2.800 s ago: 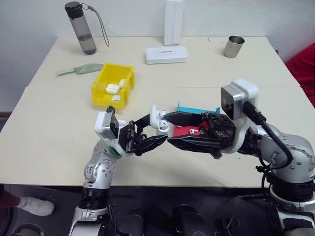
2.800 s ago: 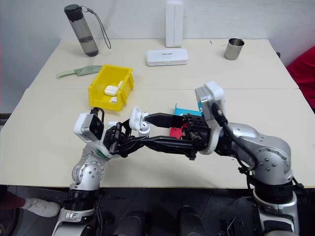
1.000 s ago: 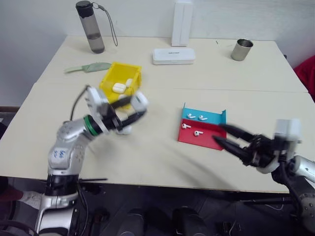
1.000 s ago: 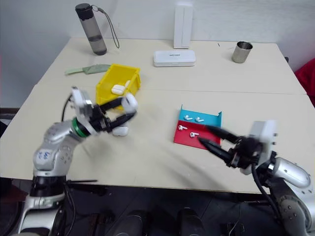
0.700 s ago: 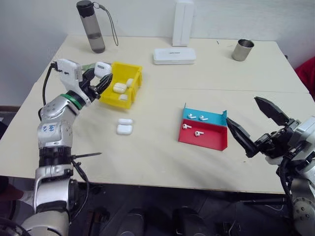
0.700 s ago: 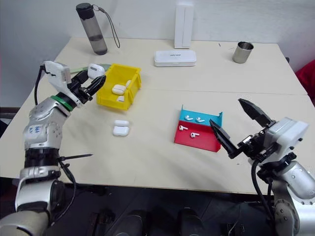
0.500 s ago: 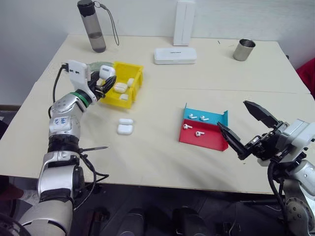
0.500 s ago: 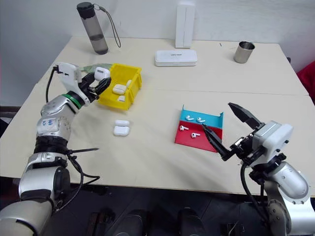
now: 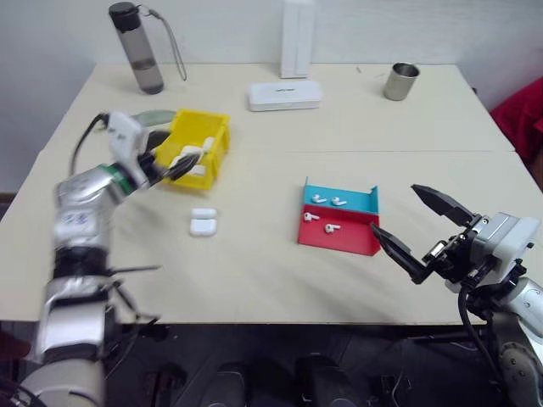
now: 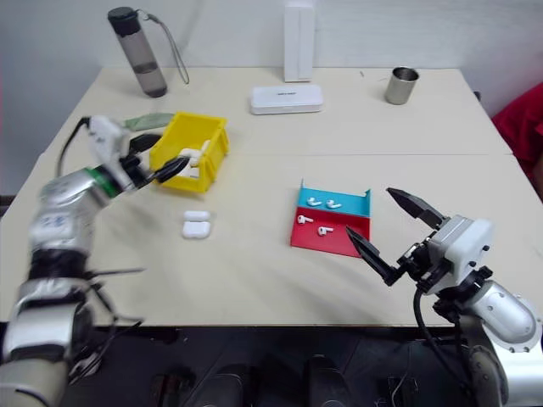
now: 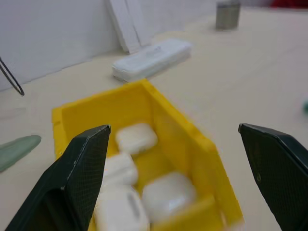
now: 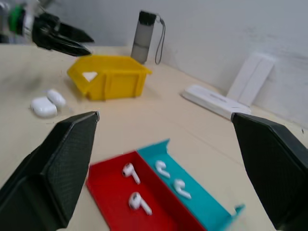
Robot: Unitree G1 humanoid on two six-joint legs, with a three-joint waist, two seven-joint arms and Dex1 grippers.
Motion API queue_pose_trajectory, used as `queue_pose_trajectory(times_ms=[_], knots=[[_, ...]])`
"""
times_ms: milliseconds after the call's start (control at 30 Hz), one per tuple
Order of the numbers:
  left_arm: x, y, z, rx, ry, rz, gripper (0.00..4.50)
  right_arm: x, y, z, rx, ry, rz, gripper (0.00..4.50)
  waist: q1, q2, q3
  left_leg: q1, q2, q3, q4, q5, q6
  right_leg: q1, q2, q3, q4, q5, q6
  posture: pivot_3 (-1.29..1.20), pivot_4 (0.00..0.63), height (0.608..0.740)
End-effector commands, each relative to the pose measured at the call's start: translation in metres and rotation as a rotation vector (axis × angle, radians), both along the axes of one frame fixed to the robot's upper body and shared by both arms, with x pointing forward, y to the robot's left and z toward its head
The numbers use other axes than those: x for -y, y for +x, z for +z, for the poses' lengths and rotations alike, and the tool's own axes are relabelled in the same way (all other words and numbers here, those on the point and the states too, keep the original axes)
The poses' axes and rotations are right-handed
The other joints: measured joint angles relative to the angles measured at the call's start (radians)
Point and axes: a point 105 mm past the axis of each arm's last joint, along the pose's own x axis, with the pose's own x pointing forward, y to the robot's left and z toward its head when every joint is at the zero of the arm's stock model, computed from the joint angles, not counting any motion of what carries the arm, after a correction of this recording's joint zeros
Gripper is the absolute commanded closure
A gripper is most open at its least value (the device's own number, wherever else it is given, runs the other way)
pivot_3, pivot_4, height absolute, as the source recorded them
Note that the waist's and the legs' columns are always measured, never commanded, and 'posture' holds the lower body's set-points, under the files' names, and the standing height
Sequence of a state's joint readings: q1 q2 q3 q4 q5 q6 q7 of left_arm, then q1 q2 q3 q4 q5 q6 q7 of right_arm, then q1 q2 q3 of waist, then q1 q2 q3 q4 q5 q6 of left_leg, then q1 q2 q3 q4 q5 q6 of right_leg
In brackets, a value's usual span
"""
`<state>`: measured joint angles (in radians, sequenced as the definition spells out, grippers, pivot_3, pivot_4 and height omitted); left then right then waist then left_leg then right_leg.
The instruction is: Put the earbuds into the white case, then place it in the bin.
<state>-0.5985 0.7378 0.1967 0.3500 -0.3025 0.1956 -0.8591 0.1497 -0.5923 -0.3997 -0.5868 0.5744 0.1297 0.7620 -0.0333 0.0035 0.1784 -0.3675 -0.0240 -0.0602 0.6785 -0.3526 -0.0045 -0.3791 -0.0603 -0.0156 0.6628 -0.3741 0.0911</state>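
Note:
The yellow bin point(image 9: 208, 136) stands at the table's left and holds several white cases point(image 11: 136, 138). My left gripper point(image 9: 174, 161) hovers at the bin's near-left side, open and empty, its fingers point(image 11: 82, 168) spread wide over the bin. One more white case lies open on the table in front of the bin. Several earbuds point(image 9: 318, 199) lie in the red and blue tray point(image 9: 339, 239) at the centre right. To the right of the tray, my right gripper point(image 9: 394, 210) stands open with nothing between its fingers point(image 12: 62, 163).
Along the table's far side stand a grey bottle point(image 9: 137, 47), an upright white box point(image 9: 296, 38), a long flat white box point(image 9: 285, 95) and a metal cup point(image 9: 401, 81). A green flat object point(image 9: 151, 117) lies to the left of the bin.
My left gripper held a white case over the bin's left edge and now stands open, with the case lying in the bin. The right gripper has stayed open. The camera has shifted.

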Motion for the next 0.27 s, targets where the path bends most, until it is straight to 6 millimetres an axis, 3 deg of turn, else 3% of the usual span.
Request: queue_pose_trajectory(times_ms=[33,200,267], knots=[[0.002,-0.053,0.017,0.074,0.006,-0.155,0.03,0.014,-0.008,-0.003,-0.024,-0.088,0.065,0.0,0.005,0.0,0.0,0.0,0.0,0.0,0.0,0.0,0.0,0.0,0.0,0.001,0.0,0.0,0.0,0.0,0.15,0.74],[-0.018,-0.121,-0.024,-0.081,0.158,-0.13,0.03,0.042,-0.016,-0.03,-0.147,-0.263,0.142,0.0,0.019,0.0,0.0,0.0,0.0,-0.001,0.003,-0.001,0.001,0.004,-0.001,0.002,-0.007,0.0,0.0,0.0,0.15,0.74],[-0.023,-0.135,-0.03,-0.098,0.183,-0.107,0.03,0.053,-0.017,-0.035,-0.165,-0.303,0.152,0.0,0.027,0.0,0.0,0.002,0.0,-0.001,0.003,-0.001,0.002,0.006,-0.001,0.003,-0.009,0.0,0.0,0.0,0.15,0.74]])
